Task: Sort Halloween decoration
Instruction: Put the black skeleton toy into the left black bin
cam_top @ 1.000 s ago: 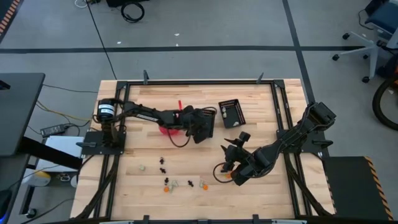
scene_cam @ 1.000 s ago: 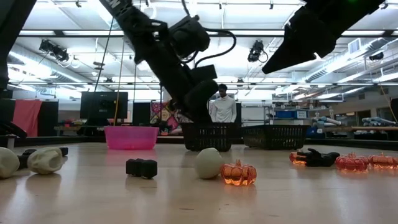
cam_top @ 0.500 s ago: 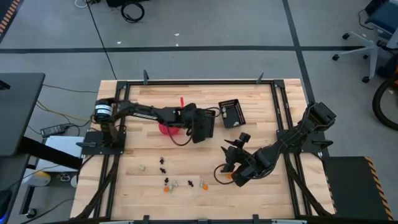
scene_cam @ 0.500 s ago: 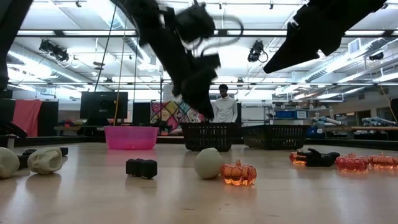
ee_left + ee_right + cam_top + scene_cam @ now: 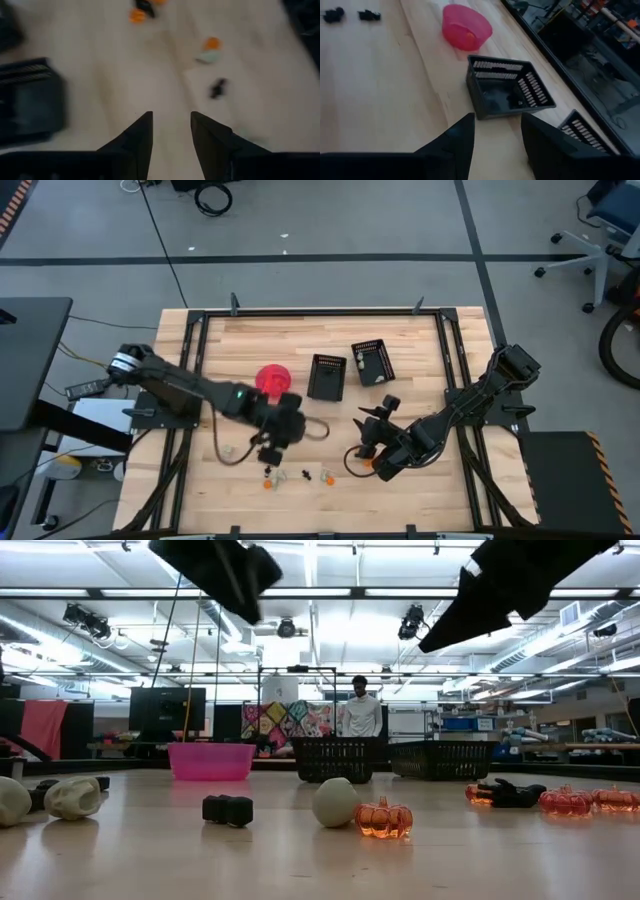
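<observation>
The Halloween decoration lies as small trinkets near the table's front: an orange pumpkin [image 5: 383, 818], a pale ball [image 5: 335, 802], a black piece [image 5: 227, 809], pale skulls [image 5: 70, 797], and more orange ones [image 5: 565, 800] at the right. My left gripper [image 5: 170, 116] hangs open above the trinkets [image 5: 282, 475], with nothing between its fingers. My right gripper [image 5: 497, 117] also stands open and holds nothing; it is raised at the table's near right [image 5: 376, 412] and faces the baskets. An orange trinket [image 5: 368, 463] lies beside it.
A pink bowl [image 5: 272, 377] and two black slotted baskets [image 5: 327, 376] [image 5: 372, 362] stand at mid-table, farther back. Bare wood lies between them and the trinkets. A person [image 5: 360, 715] stands in the room beyond the table.
My left gripper has drawn back from the black basket beside the pink bowl, risen, and swung toward the table's near edge and left. It now hangs over the trinkets.
</observation>
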